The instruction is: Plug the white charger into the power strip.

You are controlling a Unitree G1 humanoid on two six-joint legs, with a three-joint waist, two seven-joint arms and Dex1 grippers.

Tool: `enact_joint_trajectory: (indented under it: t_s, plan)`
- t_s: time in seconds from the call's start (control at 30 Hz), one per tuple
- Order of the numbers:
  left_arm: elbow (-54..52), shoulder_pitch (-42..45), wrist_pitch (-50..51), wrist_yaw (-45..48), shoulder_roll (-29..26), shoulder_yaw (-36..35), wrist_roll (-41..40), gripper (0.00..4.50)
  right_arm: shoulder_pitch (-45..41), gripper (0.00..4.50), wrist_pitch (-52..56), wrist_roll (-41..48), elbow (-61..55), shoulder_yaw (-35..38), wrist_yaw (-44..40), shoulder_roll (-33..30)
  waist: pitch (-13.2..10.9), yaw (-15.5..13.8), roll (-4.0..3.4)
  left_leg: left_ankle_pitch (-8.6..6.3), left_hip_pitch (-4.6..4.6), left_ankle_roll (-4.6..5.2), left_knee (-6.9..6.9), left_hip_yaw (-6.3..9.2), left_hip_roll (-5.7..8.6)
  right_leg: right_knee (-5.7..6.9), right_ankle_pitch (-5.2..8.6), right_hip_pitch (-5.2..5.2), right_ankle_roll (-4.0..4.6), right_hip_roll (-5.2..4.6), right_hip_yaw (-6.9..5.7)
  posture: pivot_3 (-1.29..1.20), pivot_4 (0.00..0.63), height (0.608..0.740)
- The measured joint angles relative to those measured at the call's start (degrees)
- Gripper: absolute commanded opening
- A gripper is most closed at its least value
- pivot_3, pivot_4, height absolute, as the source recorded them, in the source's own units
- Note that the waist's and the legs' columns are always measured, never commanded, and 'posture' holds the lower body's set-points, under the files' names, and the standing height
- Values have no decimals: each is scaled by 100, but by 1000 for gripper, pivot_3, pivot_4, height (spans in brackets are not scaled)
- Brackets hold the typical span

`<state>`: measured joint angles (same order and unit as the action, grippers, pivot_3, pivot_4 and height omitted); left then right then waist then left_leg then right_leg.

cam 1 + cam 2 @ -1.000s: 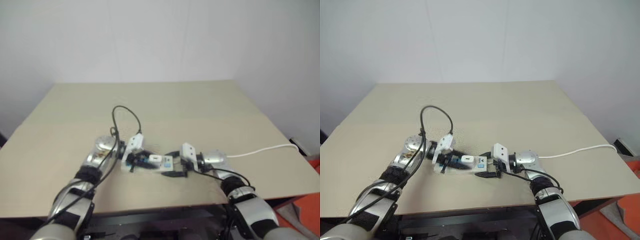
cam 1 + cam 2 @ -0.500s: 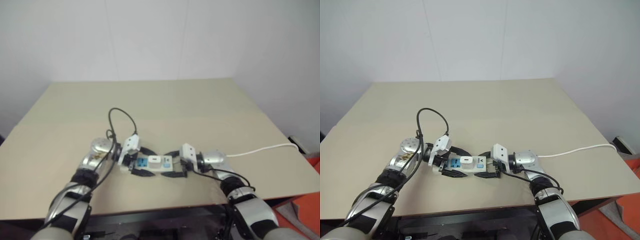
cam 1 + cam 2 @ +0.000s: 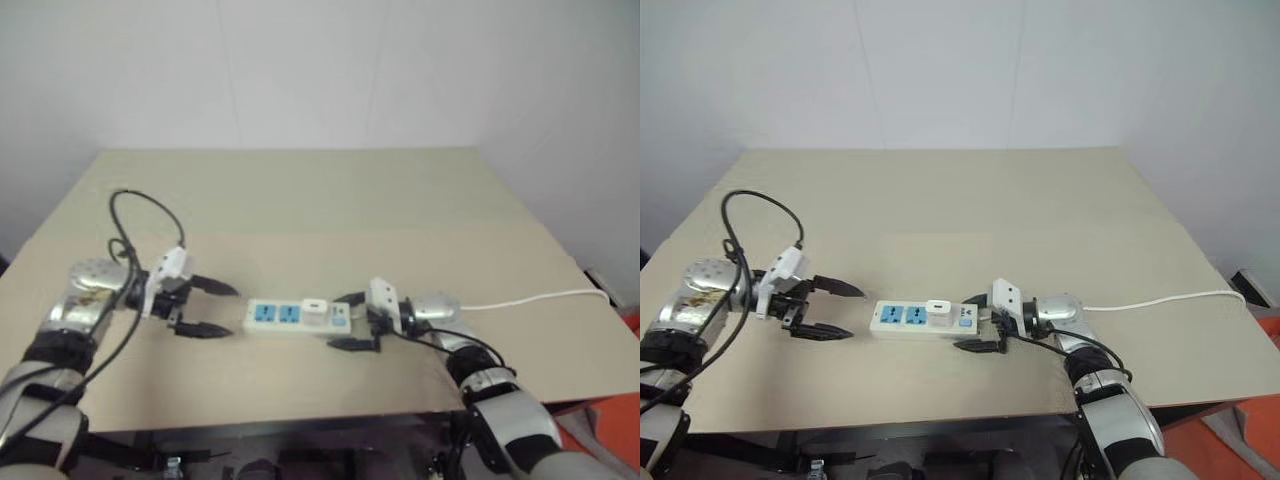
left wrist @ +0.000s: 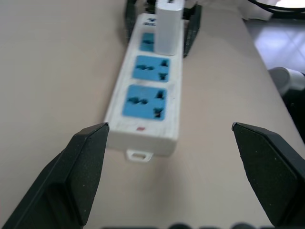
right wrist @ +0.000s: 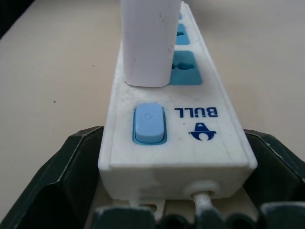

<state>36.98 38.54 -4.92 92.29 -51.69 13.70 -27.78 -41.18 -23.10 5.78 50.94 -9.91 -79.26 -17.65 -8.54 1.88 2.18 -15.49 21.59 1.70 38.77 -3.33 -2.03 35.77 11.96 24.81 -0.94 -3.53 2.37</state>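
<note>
Beige and bare but for the work, the table (image 3: 1060,200) runs back to a plain white wall. Nearest the robot, the right gripper (image 3: 975,322) sits at the switch end of the power strip (image 3: 922,319); in the right wrist view its black fingers (image 5: 52,181) flank that end closely on both sides, with narrow gaps, so they bracket the strip rather than squeeze it. A second ago they stood a little closer together at the same spot. The white charger (image 3: 937,308) stands upright in the socket next to the blue switch (image 5: 150,124), seated in the strip; a second ago the left gripper was close beside it. The two other blue sockets are free. The left gripper (image 3: 830,311) has let go and drawn away toward the robot's left, clear of the strip's far end, its fingers (image 4: 81,162) spread wide with nothing between them. Beyond the right arm, the strip's thin white cord (image 3: 1160,300) trails off over the table's right edge.
</note>
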Motion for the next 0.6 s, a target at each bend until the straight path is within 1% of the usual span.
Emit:
enact_joint_trajectory:
  t_s: [0.1, 0.2, 0.23, 0.3, 0.33, 0.47, 0.5, 0.6]
  plan:
    - [-76, -190, 13, -2, -23, -263, 2, 4500, 218, 4467, 194, 131, -538, 4, -217, -288, -3, -55, -5, -1, 74, 0, 4, 0, 4, 7, -2, 63, -4, -4, -1, 0, 150, 740]
    - [-278, -535, 106, 2, -89, -479, 62, 4500, 603, 4467, 268, 263, -1291, 137, -289, -774, -12, -101, -6, -2, 136, 2, 10, -1, 5, 16, -8, 124, -12, -7, -4, 0, 150, 740]
    - [-379, -682, 161, -2, -129, -595, 67, 4500, 783, 4467, 331, 402, -1710, 203, -300, -993, -19, -105, -7, -2, 167, 2, 15, -1, 6, 20, -11, 152, -15, -7, -5, 0, 150, 740]
    - [-495, -854, 192, 2, -228, -678, 70, 4500, 978, 4467, 495, 594, -2205, 325, -355, -1302, -33, -109, -8, -3, 170, 3, 14, -2, 5, 13, -11, 152, -15, -8, -7, 0, 150, 740]
    - [-608, -976, 232, -5, -271, -809, 71, 4500, 1129, 4467, 667, 746, -2593, 440, -379, -1546, -43, -114, -12, -4, 173, 4, 14, -2, 6, 8, -11, 152, -15, -10, -8, 0, 150, 740]
    - [-899, -1382, 376, -35, -491, -1216, 72, 4500, 1597, 4467, 1181, 1195, -3556, 1011, -435, -2469, -57, -119, -11, -5, 165, 5, 16, -7, 8, -10, -10, 144, -17, -13, -10, 0, 150, 740]
    - [-1029, -1501, 413, -45, -526, -1324, 70, 4500, 1825, 4467, 1304, 1357, -3837, 1177, -472, -2745, -59, -121, -11, -5, 162, 5, 16, -11, 9, -17, -9, 144, -18, -13, -10, 0, 150, 740]
    - [-1230, -1752, 510, -73, -568, -1512, 72, 4500, 2317, 4467, 1497, 1574, -4199, 1486, -565, -3216, -60, -122, -9, -5, 155, 5, 17, -32, 10, -8, -10, 140, -17, -10, -12, 0, 150, 740]
